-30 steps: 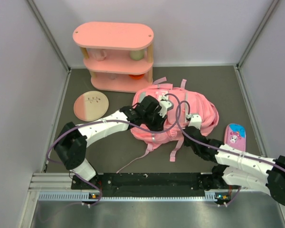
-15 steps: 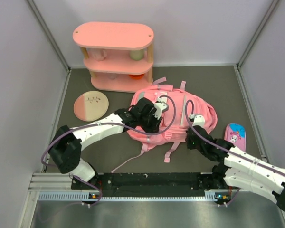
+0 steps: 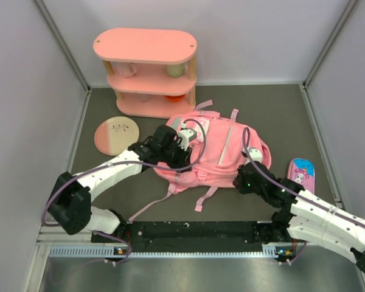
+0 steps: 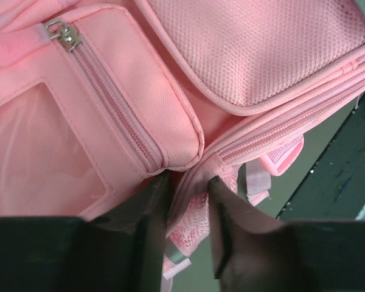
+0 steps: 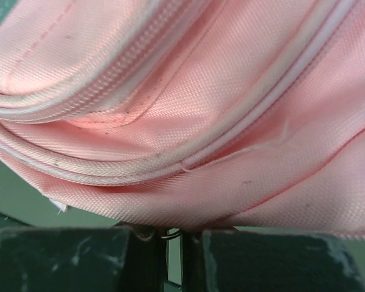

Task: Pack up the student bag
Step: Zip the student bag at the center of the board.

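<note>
The student bag, a soft pink backpack, lies flat in the middle of the table with its straps trailing toward the near edge. My left gripper is at its left end. In the left wrist view it is partly open around a fold of the bag below a zipped pocket. My right gripper is at the bag's near right edge. In the right wrist view it is shut under the bag's fabric, with a small metal ring pinched between the fingers.
A pink three-tier shelf with cups stands at the back left, close to the bag. A round plate lies left of the left arm. A small flat pencil case lies at the right, beside the right arm. Grey walls enclose the table.
The bag has slid left and toward the near edge and spread flatter. Both grippers moved with it, keeping their hold; the left arm drew back to the left.
</note>
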### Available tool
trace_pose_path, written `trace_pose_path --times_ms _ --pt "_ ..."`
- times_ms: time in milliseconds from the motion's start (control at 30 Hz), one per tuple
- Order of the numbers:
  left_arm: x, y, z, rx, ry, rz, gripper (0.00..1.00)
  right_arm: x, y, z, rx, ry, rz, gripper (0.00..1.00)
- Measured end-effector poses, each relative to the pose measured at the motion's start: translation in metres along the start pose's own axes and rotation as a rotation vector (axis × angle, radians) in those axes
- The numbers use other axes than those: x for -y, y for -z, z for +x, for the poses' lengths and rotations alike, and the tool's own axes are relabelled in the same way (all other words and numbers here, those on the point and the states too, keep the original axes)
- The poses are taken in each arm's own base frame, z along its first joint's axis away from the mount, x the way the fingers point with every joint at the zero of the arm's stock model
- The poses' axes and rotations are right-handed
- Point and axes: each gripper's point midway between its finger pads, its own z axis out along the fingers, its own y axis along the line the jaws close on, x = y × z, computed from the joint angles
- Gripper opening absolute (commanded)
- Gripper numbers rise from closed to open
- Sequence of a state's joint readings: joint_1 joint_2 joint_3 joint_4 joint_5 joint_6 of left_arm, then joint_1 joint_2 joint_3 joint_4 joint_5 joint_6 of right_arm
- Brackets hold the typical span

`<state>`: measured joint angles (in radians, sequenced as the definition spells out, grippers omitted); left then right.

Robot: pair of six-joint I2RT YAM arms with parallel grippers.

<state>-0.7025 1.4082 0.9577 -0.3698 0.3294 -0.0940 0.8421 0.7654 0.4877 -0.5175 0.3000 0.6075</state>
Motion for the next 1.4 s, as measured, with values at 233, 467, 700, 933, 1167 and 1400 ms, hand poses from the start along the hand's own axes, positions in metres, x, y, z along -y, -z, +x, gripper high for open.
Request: trace_pose_path --times_ms 233,467,700,933,1167,1400 --pt "0.003 0.036 -0.001 0.09 0.211 0.013 0.99 -0.015 0.007 0.011 -0.031 -0.076 -0.097 0.0" --pt "0.007 0.082 0.006 0.316 0.491 -0.034 0.99 -0.022 0.006 0.036 -0.069 -0.105 -0.111 0.0" --pt "0.021 0.07 0.078 0.323 0.798 -0.017 0.99 -0.026 0.007 0.037 -0.054 -0.122 -0.109 0.0" --pt "0.014 0.054 0.088 0.356 0.942 -0.11 0.99 -0.026 0.007 0.036 -0.052 -0.126 -0.111 0.0" --pt "-0.013 0.031 0.066 0.462 0.982 -0.196 0.59 -0.027 0.009 0.033 -0.04 -0.132 -0.123 0.0" --pt "-0.04 0.02 0.067 0.434 1.033 -0.229 0.0 -0.026 0.009 0.035 -0.045 -0.13 -0.12 0.0"
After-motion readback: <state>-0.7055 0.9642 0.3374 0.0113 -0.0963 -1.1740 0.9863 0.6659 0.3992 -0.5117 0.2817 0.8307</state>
